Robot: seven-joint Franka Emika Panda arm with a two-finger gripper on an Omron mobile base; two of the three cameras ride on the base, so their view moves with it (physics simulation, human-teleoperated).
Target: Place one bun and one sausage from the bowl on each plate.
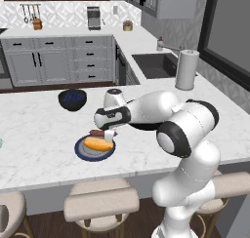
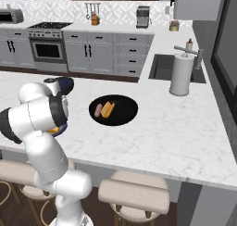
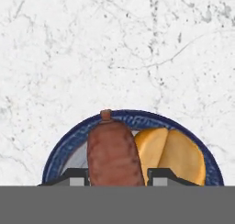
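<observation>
Grip: my gripper (image 3: 117,179) pinches the sausage (image 3: 114,152).
Placement: I lower it beside the bun (image 3: 172,156) on the dark plate (image 3: 69,140), then release.

dark-blue bowl (image 1: 72,99), paper towel roll (image 1: 187,69), sink (image 1: 155,65)

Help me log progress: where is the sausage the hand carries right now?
In the hand view the sausage sits between the hand's fingers, over the dark blue plate, beside the bun lying on it.
</observation>
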